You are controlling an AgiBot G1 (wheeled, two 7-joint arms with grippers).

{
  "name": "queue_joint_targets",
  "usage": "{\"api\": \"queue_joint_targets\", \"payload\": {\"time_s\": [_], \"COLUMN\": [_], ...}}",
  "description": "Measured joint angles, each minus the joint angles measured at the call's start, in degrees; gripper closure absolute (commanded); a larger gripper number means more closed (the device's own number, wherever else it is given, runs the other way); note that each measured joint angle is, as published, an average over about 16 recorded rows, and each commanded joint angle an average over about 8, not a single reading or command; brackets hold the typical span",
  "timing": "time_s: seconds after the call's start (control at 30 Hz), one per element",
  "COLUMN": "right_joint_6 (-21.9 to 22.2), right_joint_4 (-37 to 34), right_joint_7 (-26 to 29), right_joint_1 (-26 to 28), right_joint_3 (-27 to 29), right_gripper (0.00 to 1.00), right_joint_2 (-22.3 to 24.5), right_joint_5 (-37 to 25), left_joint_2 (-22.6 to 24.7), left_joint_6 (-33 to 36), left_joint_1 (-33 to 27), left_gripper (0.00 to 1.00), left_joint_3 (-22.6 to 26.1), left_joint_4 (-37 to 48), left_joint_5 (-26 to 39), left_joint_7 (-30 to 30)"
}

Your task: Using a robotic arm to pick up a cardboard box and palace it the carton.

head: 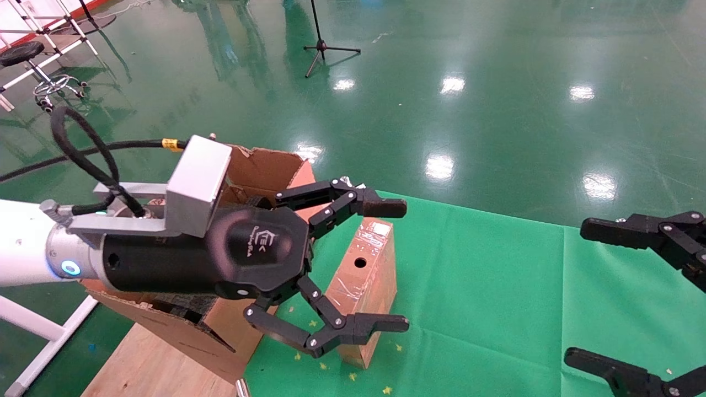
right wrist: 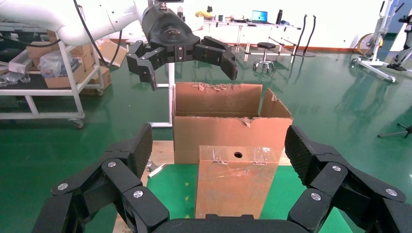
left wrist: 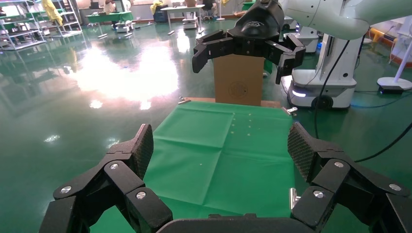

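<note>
Left gripper fingers spread wide, holding nothing, hovering above the cardboard box. Box stands on the table just beside the carton, long axis running away from the robot. Right gripper also open, empty, well apart from the box; left is nearer.

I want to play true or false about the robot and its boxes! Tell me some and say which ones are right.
1. The left hand is open. True.
2. The left hand is holding the box. False: its fingers are spread apart and nothing is in them. The right wrist view shows it up above the box.
3. The box is inside the carton. False: it stands on the green cloth, next to the carton.
4. The box has a round hole in it. True.
5. The right hand is shut. False: it is open, off at the right side over the cloth.
</note>
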Motion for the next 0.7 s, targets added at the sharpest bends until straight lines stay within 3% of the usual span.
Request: {"api": "queue_joint_targets", "payload": {"time_s": [0.5,0.57,0.7], "right_joint_6": [0.0,0.0,0.0], "right_joint_4": [0.0,0.0,0.0], "right_joint_7": [0.0,0.0,0.0], "right_joint_1": [0.0,0.0,0.0], "right_joint_3": [0.0,0.0,0.0], "right_gripper": [0.00,0.11,0.59], "right_joint_2": [0.0,0.0,0.0], "right_joint_5": [0.0,0.0,0.0], "left_joint_2": [0.0,-0.1,-0.3], "left_joint_6": [0.0,0.0,-0.3], "left_joint_1": [0.0,-0.1,-0.8], "left_gripper": [0.00,0.00,0.00], "left_joint_3": [0.0,0.0,0.3], "left_joint_4": [0.0,-0.2,-0.9], "left_joint_5": [0.1,0.2,1.8], "left_joint_7": [0.0,0.2,0.6]}}
